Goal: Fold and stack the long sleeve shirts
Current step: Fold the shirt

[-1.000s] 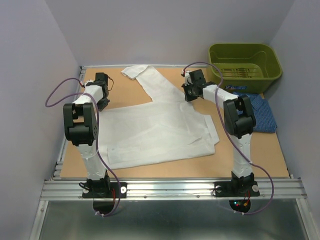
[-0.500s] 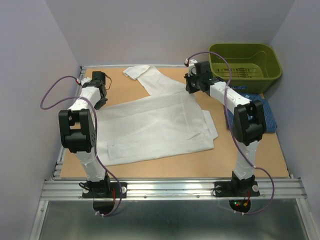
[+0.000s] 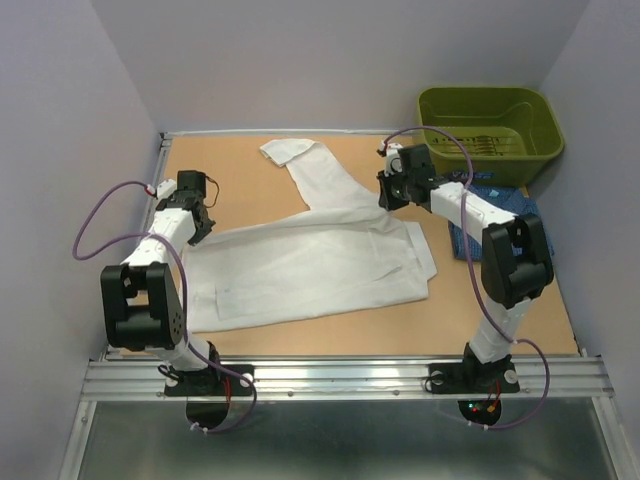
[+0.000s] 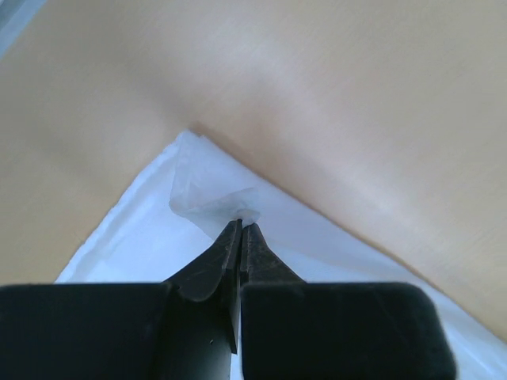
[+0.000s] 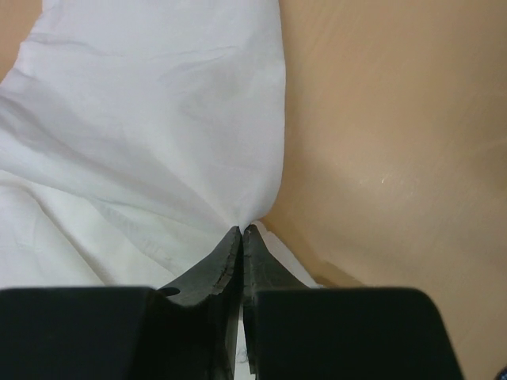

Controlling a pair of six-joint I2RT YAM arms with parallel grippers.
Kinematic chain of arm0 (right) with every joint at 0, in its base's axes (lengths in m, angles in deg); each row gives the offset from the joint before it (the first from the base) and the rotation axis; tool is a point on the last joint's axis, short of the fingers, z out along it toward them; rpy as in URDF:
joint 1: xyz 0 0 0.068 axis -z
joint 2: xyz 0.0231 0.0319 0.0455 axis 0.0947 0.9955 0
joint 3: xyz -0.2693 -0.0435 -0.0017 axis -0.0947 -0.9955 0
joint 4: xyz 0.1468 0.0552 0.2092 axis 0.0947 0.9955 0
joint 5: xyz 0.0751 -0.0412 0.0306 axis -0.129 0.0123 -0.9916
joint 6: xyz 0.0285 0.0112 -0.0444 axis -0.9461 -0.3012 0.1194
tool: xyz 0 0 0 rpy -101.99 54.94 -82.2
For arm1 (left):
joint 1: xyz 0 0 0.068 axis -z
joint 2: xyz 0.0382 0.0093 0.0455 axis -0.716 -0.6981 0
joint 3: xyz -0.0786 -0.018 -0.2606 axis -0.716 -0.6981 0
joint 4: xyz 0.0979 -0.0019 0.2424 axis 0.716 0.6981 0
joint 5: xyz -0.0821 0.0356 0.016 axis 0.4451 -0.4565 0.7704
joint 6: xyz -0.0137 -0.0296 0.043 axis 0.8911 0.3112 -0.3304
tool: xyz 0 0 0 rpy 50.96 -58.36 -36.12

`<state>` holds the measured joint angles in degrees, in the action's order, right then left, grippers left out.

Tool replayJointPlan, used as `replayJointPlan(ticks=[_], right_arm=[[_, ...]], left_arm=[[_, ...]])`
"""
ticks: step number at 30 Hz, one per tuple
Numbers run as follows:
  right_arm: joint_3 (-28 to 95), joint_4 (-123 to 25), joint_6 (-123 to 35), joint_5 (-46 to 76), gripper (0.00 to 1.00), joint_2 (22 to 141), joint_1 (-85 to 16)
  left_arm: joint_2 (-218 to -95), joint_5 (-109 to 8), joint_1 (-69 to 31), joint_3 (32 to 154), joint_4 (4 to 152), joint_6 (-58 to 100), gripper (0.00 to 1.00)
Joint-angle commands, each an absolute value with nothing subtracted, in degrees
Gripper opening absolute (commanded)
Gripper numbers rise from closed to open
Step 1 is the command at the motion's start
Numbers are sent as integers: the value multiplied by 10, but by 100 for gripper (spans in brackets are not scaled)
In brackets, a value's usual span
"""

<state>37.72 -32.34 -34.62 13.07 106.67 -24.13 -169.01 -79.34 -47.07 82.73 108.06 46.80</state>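
You have both sets of jaws pinched shut on the white shirt point(image 3: 310, 260): the left gripper point(image 4: 242, 226) holds its far-left corner, the right gripper point(image 5: 242, 229) holds an edge by the sleeve, and the cloth's held edge is stretched above the table point(image 3: 400, 335) between them.

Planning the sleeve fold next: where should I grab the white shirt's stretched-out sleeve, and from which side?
Probably best at the cuff, the free end of the white shirt's sleeve. It lies flat, pointing toward the table's far side, with bare board on its left. Come down from above on that left side and pinch the cuff's edge.
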Motion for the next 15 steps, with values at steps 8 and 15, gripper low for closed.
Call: replayJointPlan(ticks=[8,15], right_arm=[[257,-369,-369,106,11,976,-235],[205,-381,-396,56,17,932,-237]], left_arm=[[-1565,-768,-475,671,1044,505,7],[-1532,-757,-475,588,1030,530,9]])
